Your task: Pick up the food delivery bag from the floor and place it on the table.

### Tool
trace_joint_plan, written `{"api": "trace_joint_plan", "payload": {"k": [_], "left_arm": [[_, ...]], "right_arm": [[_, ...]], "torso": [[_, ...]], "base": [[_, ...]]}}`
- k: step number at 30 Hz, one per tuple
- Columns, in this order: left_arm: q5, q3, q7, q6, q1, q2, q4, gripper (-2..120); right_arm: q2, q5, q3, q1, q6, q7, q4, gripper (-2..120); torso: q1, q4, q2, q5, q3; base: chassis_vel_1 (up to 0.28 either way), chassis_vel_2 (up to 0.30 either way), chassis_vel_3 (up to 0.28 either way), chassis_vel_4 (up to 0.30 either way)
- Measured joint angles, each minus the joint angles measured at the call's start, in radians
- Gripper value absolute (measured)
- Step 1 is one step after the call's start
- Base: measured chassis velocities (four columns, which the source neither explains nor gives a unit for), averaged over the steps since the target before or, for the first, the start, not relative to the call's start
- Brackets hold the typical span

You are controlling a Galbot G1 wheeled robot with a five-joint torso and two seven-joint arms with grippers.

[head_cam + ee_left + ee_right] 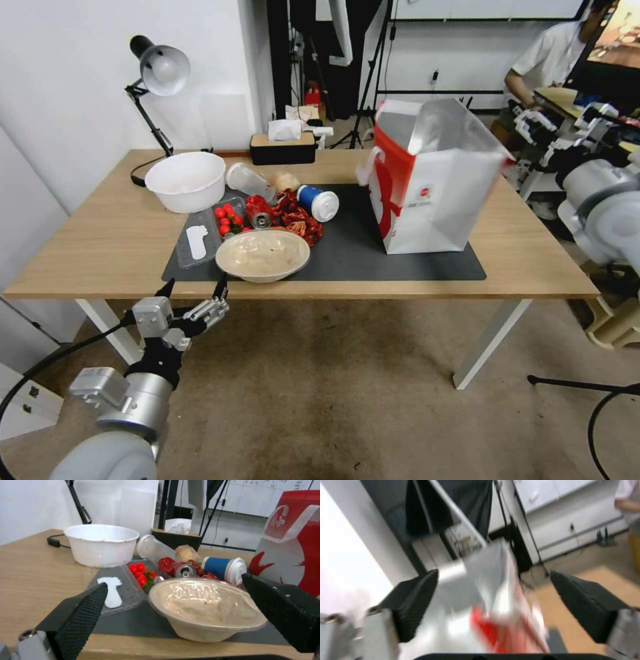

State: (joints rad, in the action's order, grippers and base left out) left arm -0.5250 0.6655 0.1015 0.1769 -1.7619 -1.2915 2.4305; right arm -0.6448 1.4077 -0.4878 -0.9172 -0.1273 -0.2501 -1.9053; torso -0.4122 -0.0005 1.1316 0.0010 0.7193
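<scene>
The food delivery bag, red and white with a silver lining, stands upright with its mouth open on the right part of the dark mat on the table. Its red side also shows in the left wrist view. My right gripper is open, with the blurred bag just beyond its fingers and nothing held. The right arm is beside the table's right end. My left gripper hangs open just off the table's front edge, above the floor.
On the left half of the table are a white tub, a lidded beige bowl, a tomato tray, a tipped blue cup, a tissue box and a desk lamp.
</scene>
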Motion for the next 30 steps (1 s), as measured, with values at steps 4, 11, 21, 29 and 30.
{"api": "trace_joint_plan", "payload": {"k": [4, 11, 21, 29, 30], "left_arm": [[0.002, 0.019, -0.008, 0.001, -0.001, 0.018, 0.007, 100], [-0.006, 0.028, -0.017, 0.004, 0.003, 0.029, 0.001, 100], [0.015, 0.019, -0.028, -0.020, 0.004, 0.030, -0.021, 100], [0.075, 0.025, -0.042, -0.096, -0.012, 0.008, -0.062, 100], [0.087, 0.027, -0.044, -0.110, -0.012, 0.006, -0.068, 100]], "right_arm": [[0.018, -0.029, -0.014, -0.052, 0.018, 0.026, -0.013, 99], [0.076, -0.136, -0.054, -0.110, 0.041, 0.087, -0.037, 100], [0.069, -0.417, -0.162, -0.332, 0.149, 0.206, -0.119, 100], [0.001, -0.537, -0.170, -0.457, 0.246, 0.215, -0.173, 100], [-0.016, -0.563, -0.170, -0.483, 0.259, 0.211, -0.180, 100]], "torso": [[0.000, 0.0007, 0.000, -0.0009, 0.000], [0.000, 0.0006, 0.000, -0.0011, 0.000], [0.000, 0.0002, 0.000, -0.0008, 0.000], [0.000, 0.0011, 0.000, -0.0007, 0.000], [0.000, 0.0009, 0.000, -0.0010, 0.000]], "base": [[0.000, 0.000, 0.000, 0.000], [0.000, 0.000, 0.000, 0.000], [0.000, 0.000, 0.000, 0.000], [0.000, 0.000, 0.000, 0.000], [0.000, 0.000, 0.000, 0.000]]}}
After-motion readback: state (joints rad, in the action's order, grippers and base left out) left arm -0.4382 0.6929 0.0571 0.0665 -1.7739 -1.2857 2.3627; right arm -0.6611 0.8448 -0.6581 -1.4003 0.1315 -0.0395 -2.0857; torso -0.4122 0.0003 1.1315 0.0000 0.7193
